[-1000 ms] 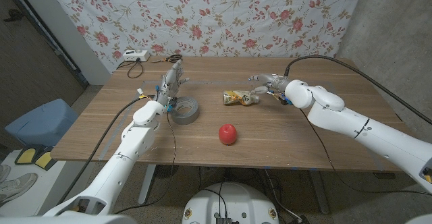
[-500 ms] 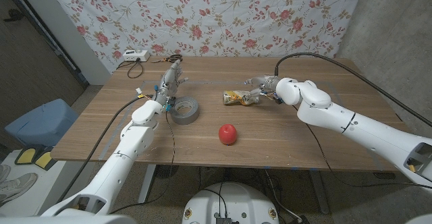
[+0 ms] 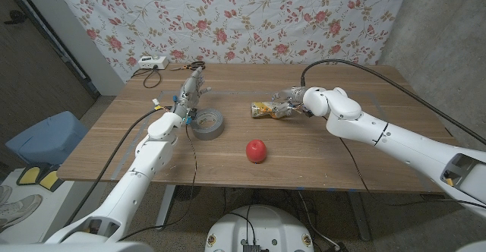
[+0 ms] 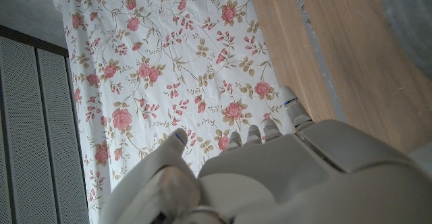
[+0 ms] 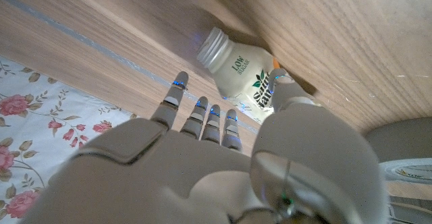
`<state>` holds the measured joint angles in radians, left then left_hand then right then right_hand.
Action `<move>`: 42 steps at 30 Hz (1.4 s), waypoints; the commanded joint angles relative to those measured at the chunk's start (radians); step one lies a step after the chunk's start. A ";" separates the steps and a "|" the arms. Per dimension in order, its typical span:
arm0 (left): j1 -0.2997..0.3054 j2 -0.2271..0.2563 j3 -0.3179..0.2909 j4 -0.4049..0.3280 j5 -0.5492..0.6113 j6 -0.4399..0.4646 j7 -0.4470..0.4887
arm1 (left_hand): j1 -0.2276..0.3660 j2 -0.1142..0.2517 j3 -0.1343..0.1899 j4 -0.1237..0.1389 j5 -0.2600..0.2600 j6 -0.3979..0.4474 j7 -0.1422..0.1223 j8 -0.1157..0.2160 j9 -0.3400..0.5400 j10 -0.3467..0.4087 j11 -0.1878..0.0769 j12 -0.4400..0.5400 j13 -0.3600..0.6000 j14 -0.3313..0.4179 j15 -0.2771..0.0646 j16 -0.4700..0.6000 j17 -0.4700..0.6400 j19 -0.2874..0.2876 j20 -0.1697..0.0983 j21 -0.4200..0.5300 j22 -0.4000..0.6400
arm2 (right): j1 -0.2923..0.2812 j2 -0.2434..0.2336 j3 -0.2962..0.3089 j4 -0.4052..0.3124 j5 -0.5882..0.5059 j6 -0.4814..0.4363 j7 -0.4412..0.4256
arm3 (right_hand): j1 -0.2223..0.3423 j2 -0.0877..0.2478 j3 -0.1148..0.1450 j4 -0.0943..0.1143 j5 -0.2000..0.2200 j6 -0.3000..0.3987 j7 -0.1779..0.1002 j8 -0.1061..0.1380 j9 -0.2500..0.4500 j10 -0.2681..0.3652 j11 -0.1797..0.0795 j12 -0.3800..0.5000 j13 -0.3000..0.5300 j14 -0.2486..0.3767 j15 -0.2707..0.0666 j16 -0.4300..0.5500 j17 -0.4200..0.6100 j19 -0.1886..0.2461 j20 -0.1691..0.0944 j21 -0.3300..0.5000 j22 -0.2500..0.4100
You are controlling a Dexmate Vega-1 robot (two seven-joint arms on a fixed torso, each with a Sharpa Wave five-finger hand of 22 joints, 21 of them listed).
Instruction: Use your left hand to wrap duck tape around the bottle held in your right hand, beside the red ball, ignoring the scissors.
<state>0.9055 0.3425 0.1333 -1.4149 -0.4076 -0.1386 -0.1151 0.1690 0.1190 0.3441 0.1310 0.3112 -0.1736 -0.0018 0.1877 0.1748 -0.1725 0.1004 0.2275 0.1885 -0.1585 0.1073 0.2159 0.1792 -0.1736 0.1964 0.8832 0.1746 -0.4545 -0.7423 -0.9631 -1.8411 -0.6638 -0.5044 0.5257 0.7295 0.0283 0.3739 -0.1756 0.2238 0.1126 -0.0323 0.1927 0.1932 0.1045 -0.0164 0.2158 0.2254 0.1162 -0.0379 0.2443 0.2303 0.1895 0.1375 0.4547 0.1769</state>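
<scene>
A floral curtain hangs behind the wooden tabletop, which runs wide from left to right.

The right hand reaches in from the right to the far middle of the tabletop and is at the neck end of the bottle, which lies on its side. In the right wrist view the fingers are spread loosely behind the bottle's white threaded neck while the thumb touches its labelled body; it is touching the bottle, but a closed grasp is not evident, and the bottle rests on the wood.

The left hand is on the left, above the far-left edge of the grey roll of duck tape, fingers extended and pointing away, holding nothing.

The duck tape lies flat, left of the bottle and well apart from it. The red ball sits nearer, between tape and bottle, apart from both. At the far left edge sit a white device and a dark tangle of cable.
</scene>
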 commanded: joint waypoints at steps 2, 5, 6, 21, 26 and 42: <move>-0.007 -0.001 -0.003 0.005 0.003 0.009 -0.003 | -0.002 -0.009 -0.005 0.002 0.007 -0.005 -0.007 -0.001 0.002 -0.018 0.004 -0.001 0.003 0.004 0.002 -0.006 0.002 -0.116 0.012 -0.008 0.003 | 0.027 0.036 -0.035 0.046 -0.050 0.024 0.052 | 0.033 0.012 0.019 -0.002 0.010 0.010 -0.002 0.005 0.002 0.019 -0.003 0.013 0.002 0.021 -0.010 0.009 0.006 0.022 -0.009 0.001 0.003; -0.010 -0.002 -0.001 0.006 0.005 0.011 -0.004 | -0.002 -0.009 -0.005 0.002 0.007 -0.005 -0.007 -0.001 0.002 -0.018 0.005 -0.001 0.003 0.004 0.002 -0.006 0.002 -0.115 0.012 -0.008 0.003 | 0.029 0.041 -0.038 0.052 -0.062 0.021 0.058 | 0.044 0.014 0.021 -0.002 0.011 0.016 -0.003 0.007 0.002 0.023 -0.005 0.015 0.002 0.032 -0.014 0.013 0.006 0.029 -0.012 0.002 0.003; -0.012 -0.001 -0.001 0.007 0.004 0.012 -0.008 | -0.002 -0.009 -0.005 0.002 0.007 -0.005 -0.008 -0.001 0.002 -0.018 0.006 -0.001 0.003 0.004 0.001 -0.006 0.002 -0.116 0.012 -0.009 0.003 | 0.028 0.042 -0.038 0.054 -0.065 0.019 0.059 | 0.046 0.014 0.022 -0.002 0.012 0.017 -0.003 0.007 0.002 0.023 -0.006 0.015 0.001 0.033 -0.015 0.014 0.006 0.031 -0.013 0.002 0.003; -0.027 -0.005 0.007 0.014 0.013 0.018 -0.012 | -0.003 -0.008 -0.007 0.003 0.008 -0.004 -0.008 -0.002 0.002 -0.019 0.008 -0.003 0.003 0.005 0.001 -0.008 0.002 -0.114 0.013 -0.015 0.003 | 0.024 0.067 -0.037 0.114 -0.084 -0.013 0.062 | 0.129 0.054 -0.002 0.022 0.009 0.172 -0.019 0.042 0.001 0.215 -0.026 0.086 -0.003 0.298 -0.127 0.150 0.058 0.210 -0.089 0.055 0.010; -0.029 -0.007 0.008 0.017 0.013 0.017 -0.013 | -0.003 -0.008 -0.008 0.003 0.009 -0.005 -0.008 -0.002 0.002 -0.019 0.009 -0.004 0.004 0.004 0.001 -0.010 0.002 -0.113 0.013 -0.017 0.003 | 0.027 0.069 -0.045 0.123 -0.092 -0.010 0.069 | 0.142 0.095 -0.035 0.033 -0.005 0.401 -0.043 0.094 0.002 0.415 -0.029 0.164 0.004 0.468 -0.160 0.270 0.135 0.247 -0.110 0.070 0.012; -0.016 0.004 0.013 -0.017 0.022 0.033 -0.010 | -0.004 -0.008 -0.009 0.003 0.010 -0.008 -0.011 -0.003 0.002 -0.018 0.008 -0.006 0.004 0.004 -0.001 -0.012 0.002 -0.110 0.012 -0.024 0.003 | 0.013 0.079 -0.039 0.140 -0.086 -0.015 0.036 | 0.175 0.171 -0.043 0.123 -0.012 0.798 -0.017 0.148 0.017 0.824 -0.058 0.446 0.150 0.796 -0.174 0.547 0.424 0.306 -0.204 0.149 0.036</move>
<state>0.8802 0.3373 0.1412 -1.4049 -0.3924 -0.1169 -0.1264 0.1690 0.1190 0.3372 0.1324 0.3111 -0.1698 -0.0055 0.1878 0.1746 -0.1689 0.1039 0.2217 0.1884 -0.1586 0.1073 0.2090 0.1789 -0.1736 0.1964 0.8614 0.1745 -0.4264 -0.6664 -1.0038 -1.7091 -0.7483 -0.5083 0.5921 0.8442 0.0596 0.2838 -0.1074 0.1972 0.4791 0.1451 0.3408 0.2094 0.5903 0.1480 0.6470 0.3616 0.7812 0.0408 0.7839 0.6241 0.4982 -0.0469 0.5923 0.2074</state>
